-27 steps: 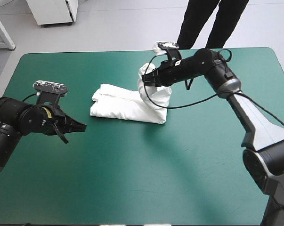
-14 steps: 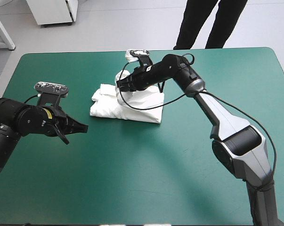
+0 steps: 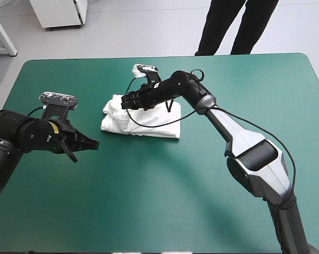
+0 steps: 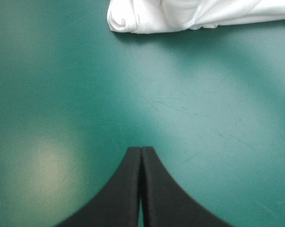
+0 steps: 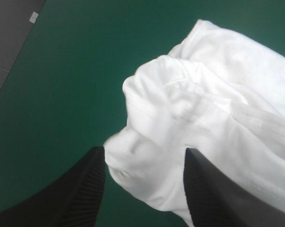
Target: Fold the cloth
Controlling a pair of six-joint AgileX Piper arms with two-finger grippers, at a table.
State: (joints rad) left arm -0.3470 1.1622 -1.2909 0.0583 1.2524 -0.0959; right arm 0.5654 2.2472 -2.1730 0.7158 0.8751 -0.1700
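Teal-green cover [image 3: 201, 174] carries the T-shirt [image 3: 154, 126] on the far half of the table, a little left of the middle; it lies as a folded white bundle with its long side running across the table; the end toward my left arm looks puffier and more rumpled than the flatter end toward my right. My right gripper [image 3: 126, 101] reaches over the bundle to that rumpled end, black fingers standing apart, with a soft hump of cloth between them but not pinched; I hold nothing there. My left gripper [image 3: 91, 143] hovers over the cover, apart from the bundle's near left corner, fingers pressed together into one point; it is empty.

I judge the cloth light, limp and not fragile; it will sag from any hold and keep no shape of its own; the stacked layers will likely slide on one another. A pinch on the top layer alone would probably peel the fold open; I would rather bite through all the layers at a folded edge or corner, low against the cover, and tidy the loose end that way.
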